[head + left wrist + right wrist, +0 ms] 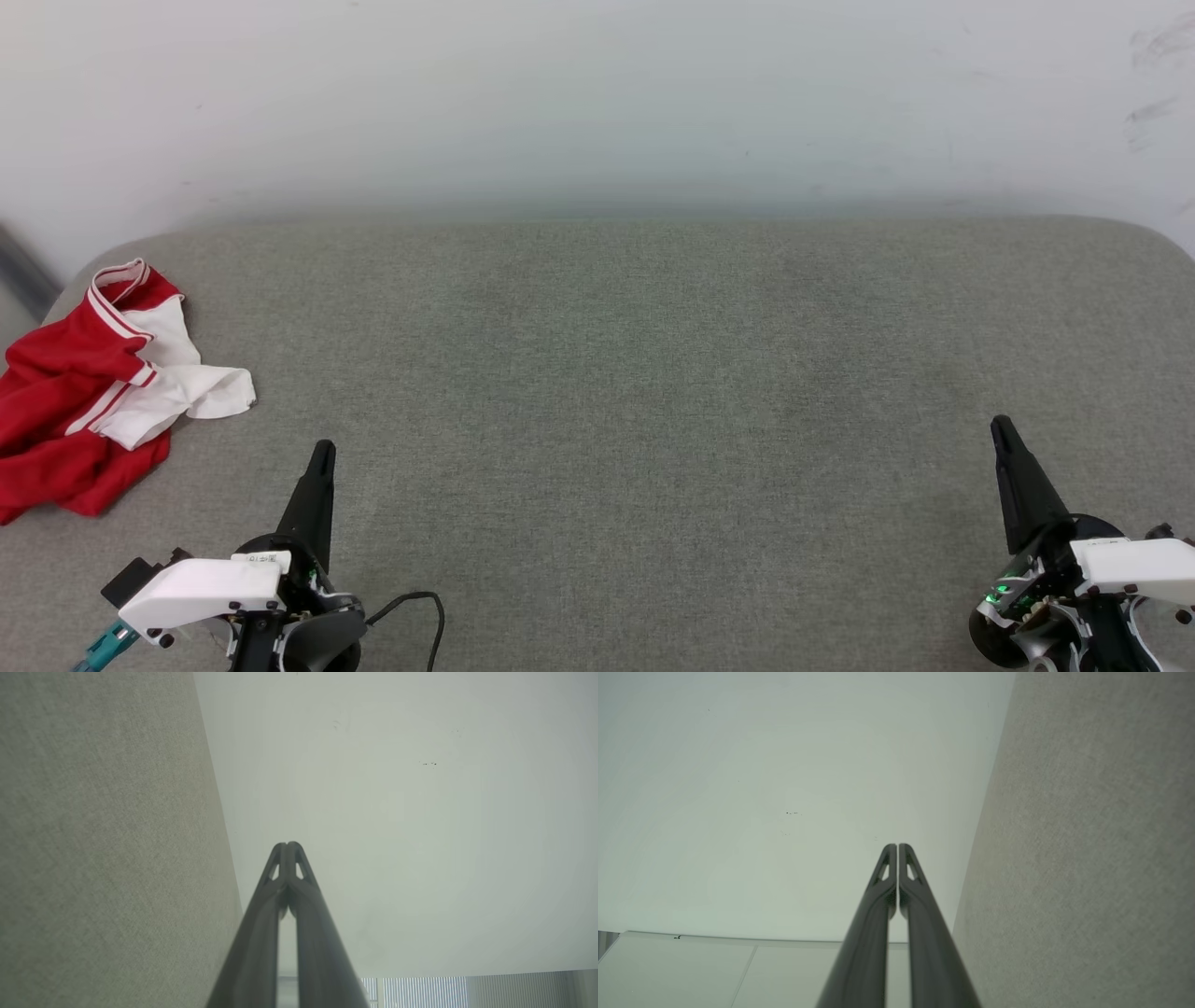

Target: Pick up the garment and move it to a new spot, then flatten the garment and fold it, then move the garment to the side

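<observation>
The garment [84, 392] lies crumpled at the far left edge of the grey fabric surface [607, 392] in the head view: red cloth with a white sleeve and red-and-white striped trim, its letters and number hidden in the folds. My left gripper [322, 453] rests at the lower left, shut and empty, a short way right of the garment and below it. In the left wrist view its fingers [288, 847] meet at the tips. My right gripper [1001, 427] sits at the lower right, also shut with nothing held, tips together [897, 847].
A pale wall [597, 93] rises behind the grey surface, whose corners are rounded at the far left and far right. A black cable [425, 607] loops by my left wrist. Both wrist views look along the surface toward the wall.
</observation>
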